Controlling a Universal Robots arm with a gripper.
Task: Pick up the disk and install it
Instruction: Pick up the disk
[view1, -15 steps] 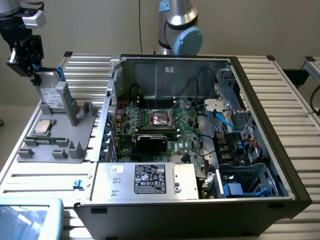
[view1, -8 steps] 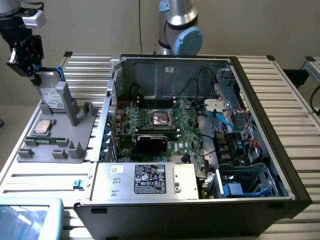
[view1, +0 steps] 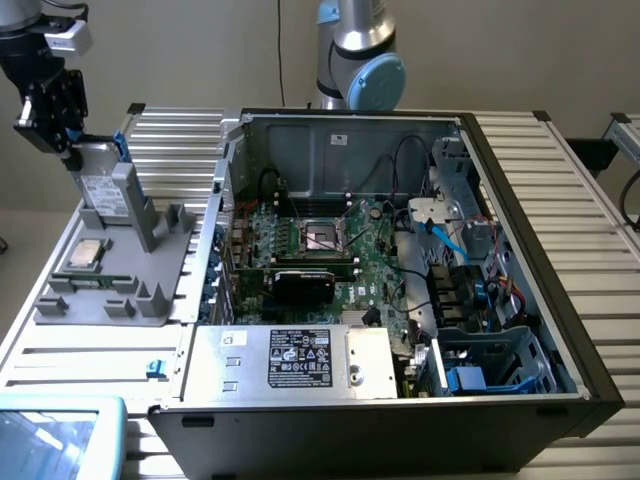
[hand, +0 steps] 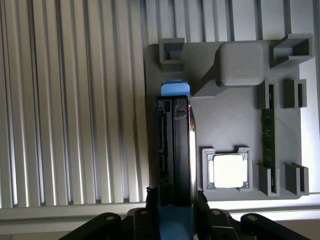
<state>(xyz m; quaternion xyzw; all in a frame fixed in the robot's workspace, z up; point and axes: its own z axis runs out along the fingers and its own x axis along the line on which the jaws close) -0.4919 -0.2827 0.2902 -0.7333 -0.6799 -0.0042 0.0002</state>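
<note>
My gripper (view1: 68, 148) is clamped on the disk (view1: 105, 195), which stands upright along the holder's (hand: 225, 125) edge, probably propped so its top is easy to grasp.

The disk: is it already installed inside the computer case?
No, the disk stands upright on the grey holder, outside the computer case.

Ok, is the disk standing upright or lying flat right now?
Upright: the disk stands on edge in the grey tray, outside the computer case.
</note>
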